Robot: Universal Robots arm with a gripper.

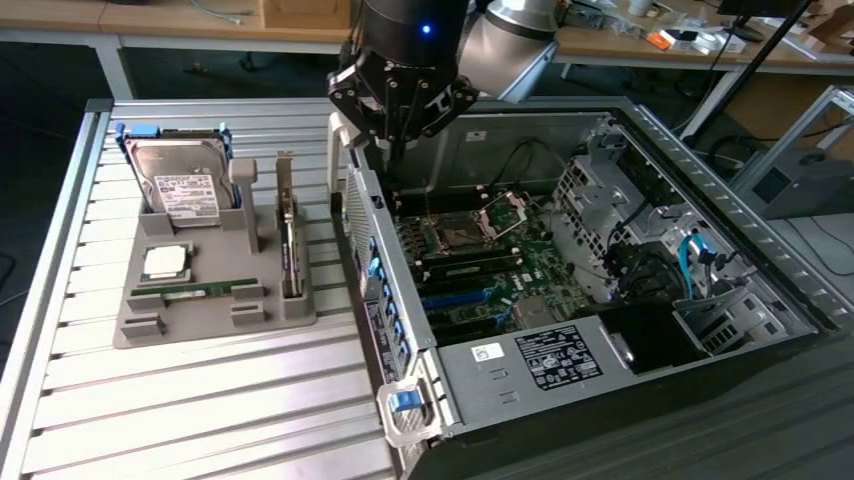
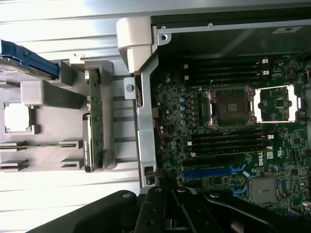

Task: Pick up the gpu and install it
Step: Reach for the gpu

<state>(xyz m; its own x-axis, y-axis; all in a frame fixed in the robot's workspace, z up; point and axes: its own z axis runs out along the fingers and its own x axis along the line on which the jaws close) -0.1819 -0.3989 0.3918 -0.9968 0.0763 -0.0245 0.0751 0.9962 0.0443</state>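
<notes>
The gpu (image 1: 286, 238) stands on its long edge in a slot of the grey holder (image 1: 147, 325), a dark thin card with a silver bracket strip. In the wrist view the gpu (image 2: 94, 121) shows edge-on as a green and dark strip. My gripper (image 1: 395, 155) hangs above the far left corner of the open computer case (image 1: 781, 270), to the exterior view's right of the gpu and apart from it. In the wrist view my gripper (image 2: 167, 206) has its black fingers together, with nothing between them.
The holder also carries a hard drive (image 1: 180, 185), a processor chip (image 1: 167, 262) and a green memory stick (image 1: 200, 288). Inside the case lies the motherboard (image 1: 494, 270) with a blue slot (image 2: 214, 172). Everything rests on a slatted metal table (image 1: 200, 420).
</notes>
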